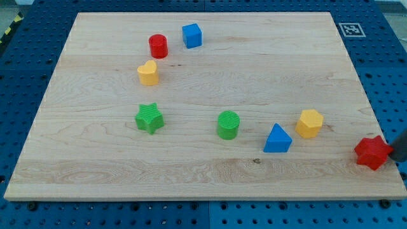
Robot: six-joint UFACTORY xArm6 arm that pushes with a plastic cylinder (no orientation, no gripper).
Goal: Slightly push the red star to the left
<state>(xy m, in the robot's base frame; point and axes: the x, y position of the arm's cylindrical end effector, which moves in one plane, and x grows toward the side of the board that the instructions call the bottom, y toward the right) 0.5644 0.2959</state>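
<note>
The red star (372, 152) lies near the right edge of the wooden board (203, 172), low in the view. My tip (395, 154) is at the far right edge of the view, right beside the star's right side, seemingly touching it. Only a short dark piece of the rod shows. The blue triangle (278, 139) and the yellow hexagon (310, 123) lie to the star's left.
A green cylinder (228, 124) and a green star (149, 118) sit mid-board. A yellow heart (148, 73), a red cylinder (158, 46) and a blue cube (192, 35) are at the upper left. A marker tag (350, 29) is at the board's top right corner.
</note>
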